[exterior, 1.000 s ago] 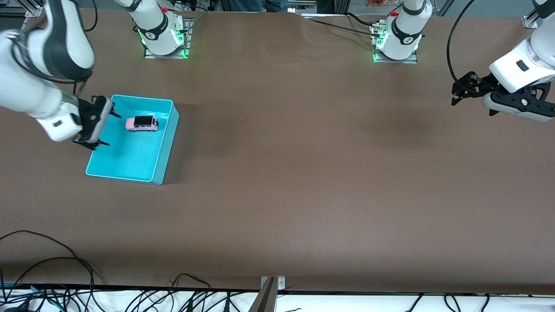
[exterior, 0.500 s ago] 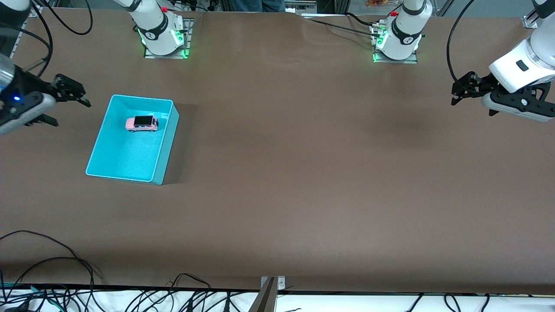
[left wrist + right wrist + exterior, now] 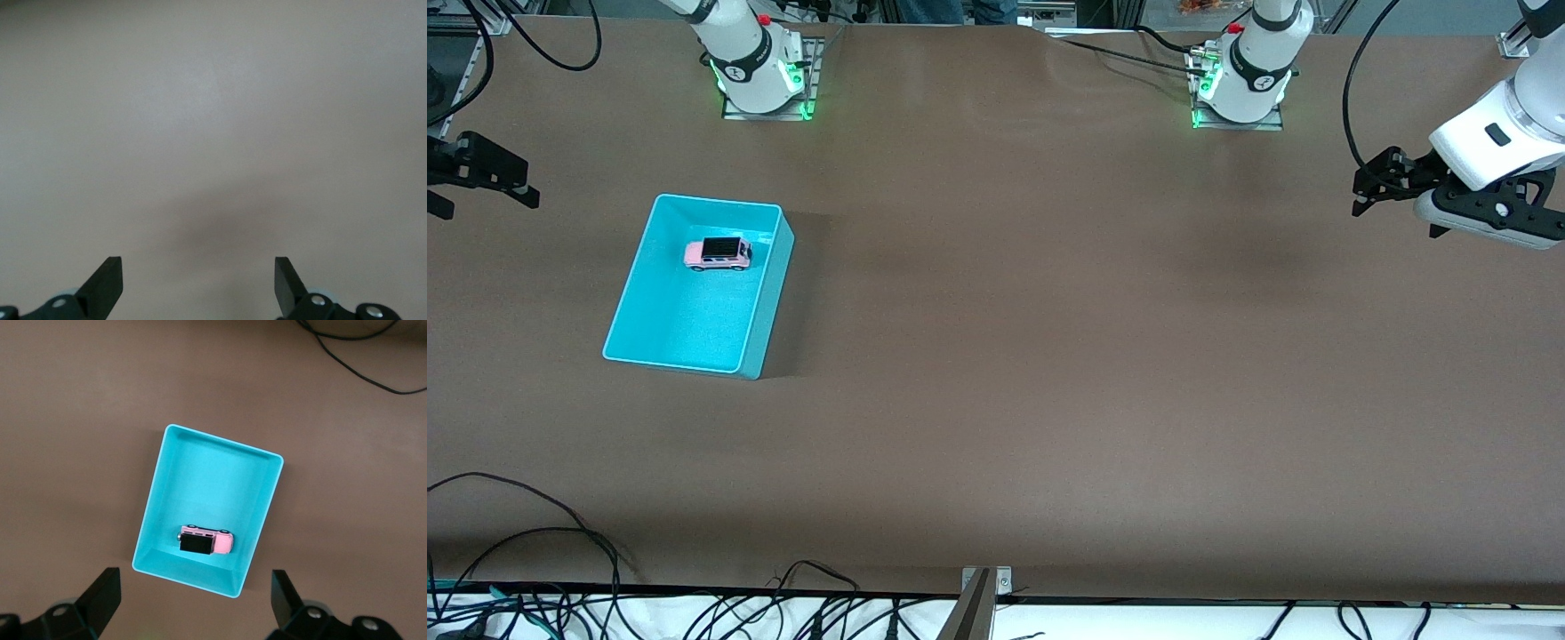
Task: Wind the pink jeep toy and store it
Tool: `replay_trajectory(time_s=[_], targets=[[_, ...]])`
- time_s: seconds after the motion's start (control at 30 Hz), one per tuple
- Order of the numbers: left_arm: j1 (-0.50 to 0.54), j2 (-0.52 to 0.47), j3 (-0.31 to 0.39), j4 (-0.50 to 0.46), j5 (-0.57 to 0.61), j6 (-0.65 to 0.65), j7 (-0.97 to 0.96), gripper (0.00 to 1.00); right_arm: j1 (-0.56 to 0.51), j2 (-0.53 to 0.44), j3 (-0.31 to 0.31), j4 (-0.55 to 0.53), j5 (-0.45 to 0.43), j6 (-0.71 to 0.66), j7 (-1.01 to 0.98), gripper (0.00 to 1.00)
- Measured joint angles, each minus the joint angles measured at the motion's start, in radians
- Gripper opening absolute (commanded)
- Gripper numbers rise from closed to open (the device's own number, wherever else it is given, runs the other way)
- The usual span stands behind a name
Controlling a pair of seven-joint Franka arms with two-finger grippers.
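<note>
Front view: the pink jeep toy [image 3: 718,254] sits in the cyan bin [image 3: 769,293], in the upper part of the bin, at the upper left of the frame. So the storing looks done, and what is left seems to be pulling both arms clear. The right gripper [image 3: 482,182] hangs at the frame's left edge over bare table [image 3: 1049,356], its fingers spread and empty. The left gripper [image 3: 1392,191] waits at the upper right edge, also spread and empty. To finish well, I judge the right arm should rise and draw away without swinging back across the bin's rim, so the toy is not jolted.

Left wrist view: two dark fingertips [image 3: 107,283] stand wide apart at the bottom of the frame, nothing between them, only plain tabletop and a faint shadow.

Right wrist view: the bin fills the middle of the frame, the toy low in it, close by one short wall. The right fingertips [image 3: 101,592] stand apart at the bottom corners, gripping nothing.

Count: one toy, one bin, two arms, two grippers.
</note>
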Motion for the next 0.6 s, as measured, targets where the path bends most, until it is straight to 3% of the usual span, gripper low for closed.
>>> replay_trajectory(time_s=[0.2, 0.43, 0.6], targets=[[0.000, 0.000, 0.000, 0.000, 0.000, 0.000, 0.000, 1.00, 0.000, -0.010, -0.005, -0.034, -0.005, -0.010, 0.021, 1.00], [0.000, 0.000, 0.000, 0.000, 0.000, 0.000, 0.000, 1.00, 0.003, -0.087, 0.006, -0.147, -0.024, 0.022, 0.121, 1.00], [0.000, 0.000, 0.000, 0.000, 0.000, 0.000, 0.000, 1.00, 0.009, -0.120, 0.018, -0.170, -0.049, 0.033, 0.131, 1.00]])
